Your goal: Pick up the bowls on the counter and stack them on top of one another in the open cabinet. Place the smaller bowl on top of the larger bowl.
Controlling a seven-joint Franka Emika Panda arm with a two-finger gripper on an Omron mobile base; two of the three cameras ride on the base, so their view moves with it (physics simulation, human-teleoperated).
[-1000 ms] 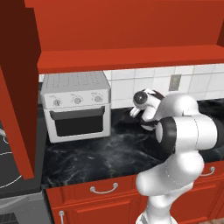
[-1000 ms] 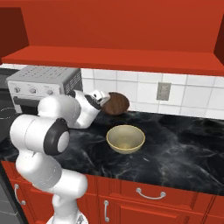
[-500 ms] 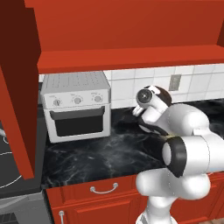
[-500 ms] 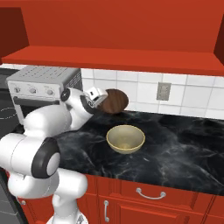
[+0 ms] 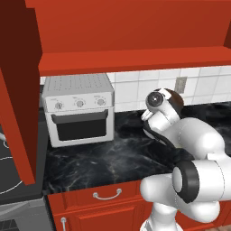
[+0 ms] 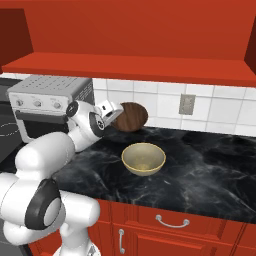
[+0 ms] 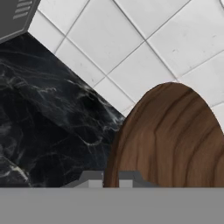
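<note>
Here, round wood-grained bowl [image 6: 130,117] above glossy veined marble counter [image 6: 210,170].

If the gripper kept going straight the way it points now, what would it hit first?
Likely the white tiled wall behind the counter; the gripper, shut on the dark brown bowl, faces it, though depth is unclear.

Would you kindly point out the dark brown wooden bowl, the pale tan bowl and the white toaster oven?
dark brown wooden bowl [image 6: 131,116], right base view, its rounded underside.
pale tan round bowl [image 6: 143,159], right base view, its inner hollow.
white toaster oven [image 5: 81,128], left base view, its dark door glass.
</note>
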